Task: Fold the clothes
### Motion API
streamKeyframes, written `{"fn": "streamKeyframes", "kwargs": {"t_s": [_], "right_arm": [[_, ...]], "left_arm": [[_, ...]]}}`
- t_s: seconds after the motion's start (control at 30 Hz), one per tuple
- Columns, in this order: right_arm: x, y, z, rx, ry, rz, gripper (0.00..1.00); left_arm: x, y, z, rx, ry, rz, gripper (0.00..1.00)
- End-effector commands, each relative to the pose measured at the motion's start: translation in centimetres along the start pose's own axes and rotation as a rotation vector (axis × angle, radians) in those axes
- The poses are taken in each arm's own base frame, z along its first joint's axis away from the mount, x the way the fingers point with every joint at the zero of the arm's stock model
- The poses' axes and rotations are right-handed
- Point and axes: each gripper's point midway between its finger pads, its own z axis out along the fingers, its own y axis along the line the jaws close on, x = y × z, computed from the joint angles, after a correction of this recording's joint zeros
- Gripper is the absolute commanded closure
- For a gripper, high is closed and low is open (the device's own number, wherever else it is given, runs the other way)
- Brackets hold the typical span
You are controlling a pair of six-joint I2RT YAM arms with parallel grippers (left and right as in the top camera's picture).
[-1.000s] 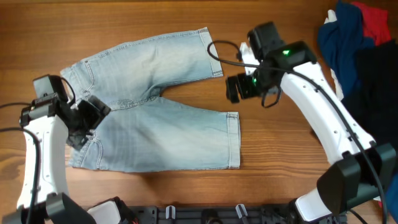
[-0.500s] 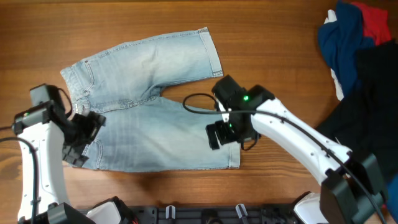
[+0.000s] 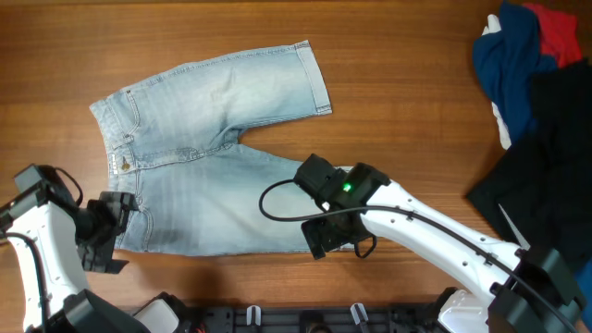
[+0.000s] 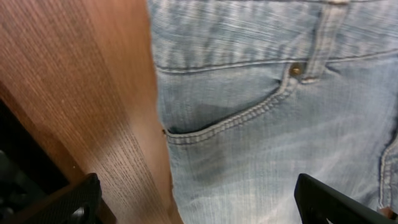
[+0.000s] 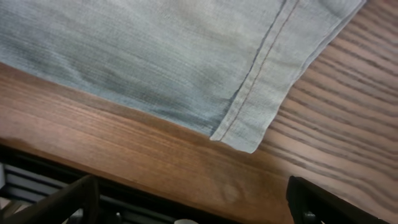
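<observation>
Left gripper [image 3: 109, 229] sits at the near-left corner of the denim shorts [image 3: 213, 157]. In its wrist view the two fingers [image 4: 84, 200] stand wide apart, holding nothing, above a curved pocket seam and a small rivet [image 4: 296, 70] where the denim edge meets the wooden table [image 3: 416, 92]. Right gripper [image 3: 326, 236] is over the near-right corner of the near leg. Its jaws are also spread wide and empty, and its wrist view shows the stitched hem corner [image 5: 249, 140] lying flat on the wood. The shorts lie spread out left of centre, waistband to the left and legs to the right, with the far leg angled away. A navy, red and white pile [image 3: 518, 46] and a black garment [image 3: 546, 157] lie at the far right, well apart from the shorts.
</observation>
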Motion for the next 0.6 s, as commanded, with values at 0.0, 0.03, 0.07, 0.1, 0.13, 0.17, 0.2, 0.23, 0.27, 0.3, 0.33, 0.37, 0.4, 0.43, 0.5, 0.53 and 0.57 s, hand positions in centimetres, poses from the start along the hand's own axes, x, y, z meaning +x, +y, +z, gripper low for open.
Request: {"fn": "streamKeyframes", "kwargs": {"t_s": [0.0, 0.03, 0.07, 0.1, 0.13, 0.17, 0.2, 0.23, 0.27, 0.3, 0.33, 0.37, 0.4, 0.43, 0.5, 0.53, 0.57], "right_arm": [[-0.2, -1.0, -0.2, 0.057, -0.036, 0.003, 0.03], [-0.3, -1.1, -0.2, 0.061, -0.041, 0.004, 0.03], [-0.4, -1.0, -0.2, 0.059, -0.044, 0.003, 0.03], [-0.4, -1.0, -0.2, 0.058, -0.046, 0.004, 0.03], [-0.5, -1.0, -0.2, 0.058, -0.046, 0.004, 0.02], [-0.4, -1.0, -0.2, 0.058, -0.046, 0.004, 0.03], [-0.4, -1.0, -0.2, 0.058, -0.045, 0.004, 0.02], [-0.4, -1.0, -0.2, 0.058, -0.044, 0.004, 0.03], [-0.4, -1.0, -0.2, 0.058, -0.044, 0.005, 0.02], [-0.4, -1.0, -0.2, 0.058, -0.044, 0.006, 0.02], [-0.4, -1.0, -0.2, 0.058, -0.045, 0.006, 0.03], [-0.4, -1.0, -0.2, 0.058, -0.044, 0.008, 0.03], [-0.4, -1.0, -0.2, 0.058, -0.045, 0.008, 0.02], [-0.4, -1.0, -0.2, 0.058, -0.045, 0.008, 0.03], [-0.4, -1.0, -0.2, 0.058, -0.045, 0.008, 0.03], [-0.4, -1.0, -0.2, 0.059, -0.043, 0.008, 0.03], [-0.3, -1.0, -0.2, 0.059, -0.042, 0.008, 0.03]], "left_arm": [[0.5, 0.6, 1.0, 0.018, 0.025, -0.040, 0.00], [0.4, 0.6, 1.4, 0.020, 0.022, -0.040, 0.00], [0.3, 0.6, 1.6, 0.024, 0.017, -0.040, 0.00], [0.0, 0.6, 1.9, 0.025, 0.001, -0.041, 0.00], [-0.6, 0.8, 2.2, 0.014, -0.029, -0.051, 0.00], [-1.3, 1.3, 2.4, -0.014, -0.071, -0.077, 0.00], [-2.1, 1.9, 2.5, -0.042, -0.119, -0.099, 0.00], [-3.0, 2.4, 2.5, -0.068, -0.167, -0.115, 0.00], [-3.4, 2.6, 2.5, -0.079, -0.193, -0.119, 0.00], [-3.9, 2.7, 2.6, -0.085, -0.217, -0.119, 0.00], [-4.1, 2.6, 2.5, -0.085, -0.227, -0.119, 0.01], [-4.4, 2.4, 2.5, -0.075, -0.238, -0.118, 0.01], [-4.6, 2.1, 2.5, -0.063, -0.245, -0.117, 0.01], [-4.7, 1.9, 2.4, -0.055, -0.252, -0.117, 0.01], [-5.0, 1.8, 2.5, -0.052, -0.259, -0.116, 0.02], [-5.0, 1.8, 2.6, -0.055, -0.259, -0.116, 0.02], [-5.0, 1.9, 2.7, -0.060, -0.257, -0.117, 0.03]]}}
